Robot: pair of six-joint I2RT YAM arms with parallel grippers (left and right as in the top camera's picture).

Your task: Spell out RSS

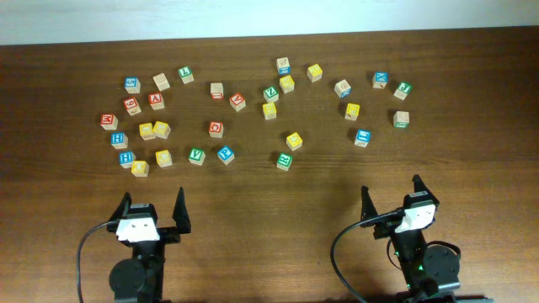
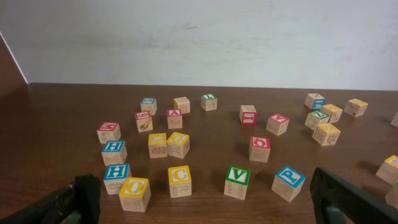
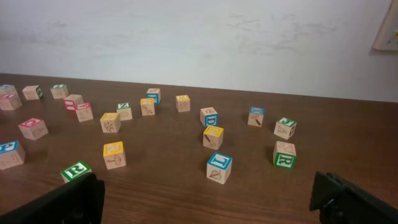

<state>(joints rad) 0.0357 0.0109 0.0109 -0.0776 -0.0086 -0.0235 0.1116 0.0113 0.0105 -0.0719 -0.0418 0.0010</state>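
The cube with a green-bordered white face and a green R (image 1: 285,161) lies near the table's middle, to the left of my right arm. It also shows in the right wrist view (image 3: 76,170), beside my left finger. Several yellow-faced cubes lie scattered, among them a touching pair (image 1: 154,130) on the left and one (image 1: 294,140) just behind the R. I cannot read which of them carry an S. My left gripper (image 1: 152,202) (image 2: 208,205) and my right gripper (image 1: 392,192) (image 3: 208,199) are both open and empty at the table's front, well short of the cubes.
Other letter cubes stand around: a green V (image 2: 237,180), blue P (image 2: 288,182), yellow C (image 2: 179,179) and yellow O (image 2: 134,191) in front of my left gripper. A blue I (image 3: 219,167) and a cube with a green R on its side face (image 3: 285,154) stand before my right.
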